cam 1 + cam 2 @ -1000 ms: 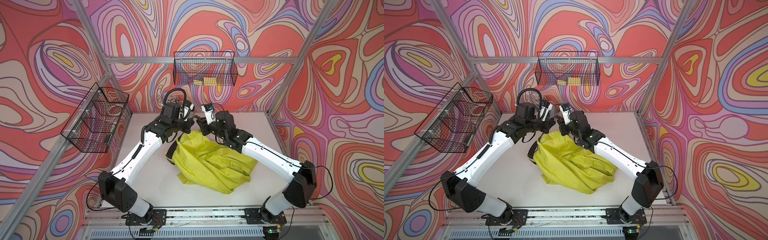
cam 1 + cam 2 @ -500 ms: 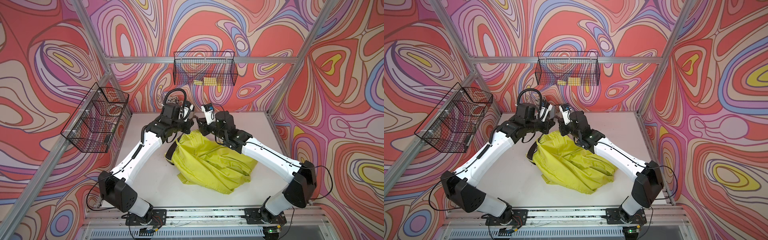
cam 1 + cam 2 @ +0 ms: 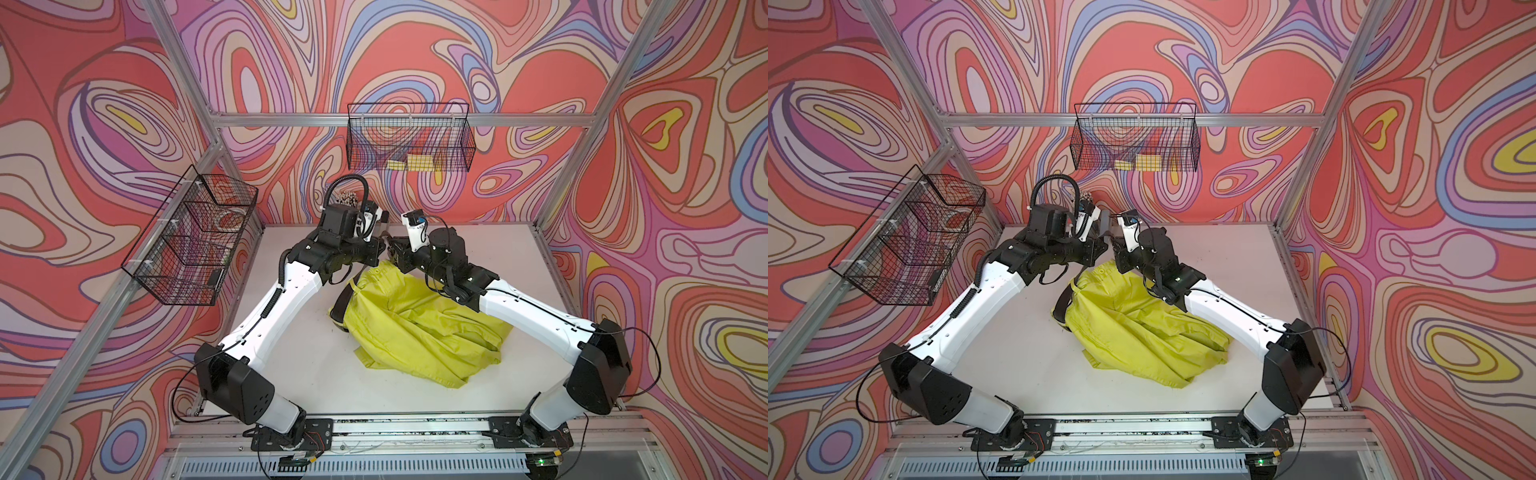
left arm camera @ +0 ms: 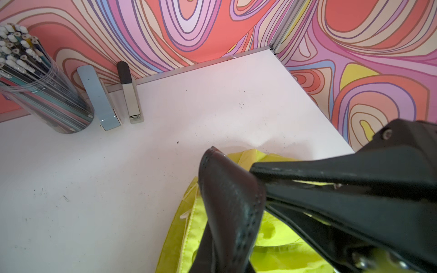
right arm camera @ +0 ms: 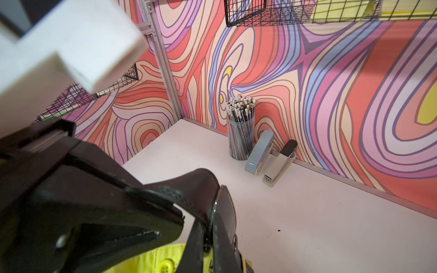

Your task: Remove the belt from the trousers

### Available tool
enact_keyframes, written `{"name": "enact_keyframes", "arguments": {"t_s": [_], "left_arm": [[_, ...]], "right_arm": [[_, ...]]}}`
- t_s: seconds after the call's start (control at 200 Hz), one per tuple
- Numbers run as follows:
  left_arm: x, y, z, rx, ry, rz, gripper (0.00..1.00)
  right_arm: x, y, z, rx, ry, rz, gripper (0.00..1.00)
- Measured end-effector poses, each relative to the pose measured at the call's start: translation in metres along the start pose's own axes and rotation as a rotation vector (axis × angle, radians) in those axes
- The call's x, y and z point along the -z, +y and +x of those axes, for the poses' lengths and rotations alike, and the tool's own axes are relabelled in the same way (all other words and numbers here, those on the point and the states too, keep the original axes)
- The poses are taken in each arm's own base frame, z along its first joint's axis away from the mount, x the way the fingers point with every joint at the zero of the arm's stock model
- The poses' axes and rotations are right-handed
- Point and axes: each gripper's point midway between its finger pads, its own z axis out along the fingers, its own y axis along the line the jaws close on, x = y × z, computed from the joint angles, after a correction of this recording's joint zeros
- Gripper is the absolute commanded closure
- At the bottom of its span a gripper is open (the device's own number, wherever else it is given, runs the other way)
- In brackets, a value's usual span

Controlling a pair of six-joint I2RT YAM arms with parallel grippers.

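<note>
The yellow-green trousers point(image 3: 415, 328) lie crumpled in the middle of the white table point(image 3: 291, 353), waist towards the far wall. The belt point(image 3: 338, 301) shows in both top views as a black loop at the trousers' left edge. Both grippers meet just above the waistband. My left gripper point(image 3: 379, 250) is shut on the belt's perforated strap point(image 4: 231, 208), whose tip curls upward. My right gripper point(image 3: 392, 254) is shut on the belt beside the dark glossy buckle point(image 5: 224, 219). A yellow button point(image 5: 166, 263) on the waistband shows just below the jaws.
A clear cup of pencils point(image 5: 240, 132) and two staplers point(image 5: 260, 151) point(image 5: 280, 163) stand against the far wall behind the grippers. One wire basket point(image 3: 409, 139) hangs on the back wall and another point(image 3: 193, 237) on the left wall.
My right gripper's jaws have closed on the belt near the buckle. The waist end of the trousers has shifted slightly; both arms have hardly moved.
</note>
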Motion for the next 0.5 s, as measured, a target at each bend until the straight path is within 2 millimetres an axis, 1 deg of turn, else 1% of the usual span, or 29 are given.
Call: {"name": "enact_keyframes", "arguments": {"t_s": [0.065, 0.21, 0.26, 0.351, 0.501], "left_arm": [[0.001, 0.001, 0.000, 0.010, 0.000, 0.005, 1.00], [0.004, 0.001, -0.002, 0.032, -0.006, 0.013, 1.00], [0.006, 0.002, -0.003, 0.038, -0.010, 0.017, 1.00], [0.009, 0.002, -0.004, 0.045, -0.015, 0.019, 1.00], [0.011, 0.002, -0.005, 0.047, -0.019, 0.025, 1.00]], "right_arm": [[-0.001, 0.000, 0.000, -0.004, -0.010, -0.002, 0.96], [-0.003, 0.002, 0.001, -0.014, -0.032, -0.010, 0.89], [-0.004, 0.004, 0.001, -0.017, -0.039, -0.014, 0.89], [-0.005, 0.005, 0.000, -0.024, -0.054, -0.020, 0.94], [-0.006, 0.006, -0.001, -0.037, -0.067, -0.025, 0.91]]}}
